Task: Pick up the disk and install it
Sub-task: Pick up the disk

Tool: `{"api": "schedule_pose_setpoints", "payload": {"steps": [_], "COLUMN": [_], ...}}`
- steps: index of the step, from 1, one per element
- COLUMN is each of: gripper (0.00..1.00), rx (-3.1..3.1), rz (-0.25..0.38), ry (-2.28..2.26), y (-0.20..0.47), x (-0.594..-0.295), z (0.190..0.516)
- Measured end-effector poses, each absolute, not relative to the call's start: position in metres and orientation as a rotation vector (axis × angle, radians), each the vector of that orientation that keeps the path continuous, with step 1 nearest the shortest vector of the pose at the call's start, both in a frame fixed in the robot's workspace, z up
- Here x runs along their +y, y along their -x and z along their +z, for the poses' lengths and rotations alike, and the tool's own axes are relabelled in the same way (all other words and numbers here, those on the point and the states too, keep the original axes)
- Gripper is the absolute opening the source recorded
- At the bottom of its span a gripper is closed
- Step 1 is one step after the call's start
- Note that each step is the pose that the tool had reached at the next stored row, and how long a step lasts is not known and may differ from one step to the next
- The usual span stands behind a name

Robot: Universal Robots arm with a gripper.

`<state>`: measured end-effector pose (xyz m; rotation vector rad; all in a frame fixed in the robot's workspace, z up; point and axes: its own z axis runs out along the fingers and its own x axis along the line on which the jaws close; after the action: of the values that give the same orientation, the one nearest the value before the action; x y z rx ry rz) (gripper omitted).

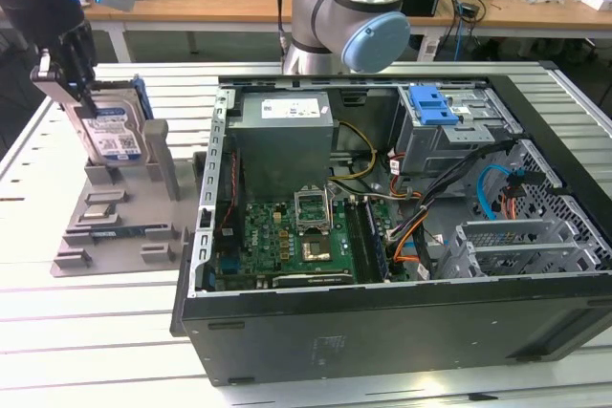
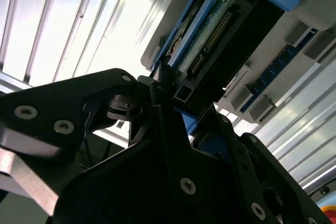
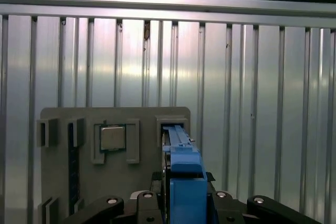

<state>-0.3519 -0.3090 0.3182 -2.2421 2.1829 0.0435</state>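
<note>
In the exterior view, the slatted metal table (image 1: 86,332) carries an open computer case (image 1: 382,322) lying on its side, filling the picture from six round to three o'clock. Inside it, the green motherboard (image 1: 287,236) lies nearest. The grey power supply (image 1: 282,126) is behind the motherboard, and a blue plastic bracket (image 1: 435,102) sits on the drive cage at about one o'clock.

At nine o'clock of the case a grey fixture tray (image 1: 105,226) rests on the table. The disk (image 1: 113,131) stands upright on edge at the tray's far end, at ten o'clock in the picture, label facing the camera. The gripper (image 1: 72,93) comes down on it from above, its fingers clamped on the disk's upper edge. The disk is still in its slot.

In the first wrist view the disk's blue rail (image 3: 184,177) runs between the fingers. A processor chip (image 3: 113,137) lies in a tray pocket beside it.

The arm's base (image 1: 349,7) stands behind the case at twelve o'clock.
</note>
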Motion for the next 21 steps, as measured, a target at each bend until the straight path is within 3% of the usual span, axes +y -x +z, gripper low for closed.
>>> {"api": "schedule_pose_setpoints", "payload": {"steps": [21], "gripper": [0.37], "rx": [2.183], "rz": [0.043], "ry": [2.242], "y": [0.352], "x": [-0.308], "z": [0.363]}}
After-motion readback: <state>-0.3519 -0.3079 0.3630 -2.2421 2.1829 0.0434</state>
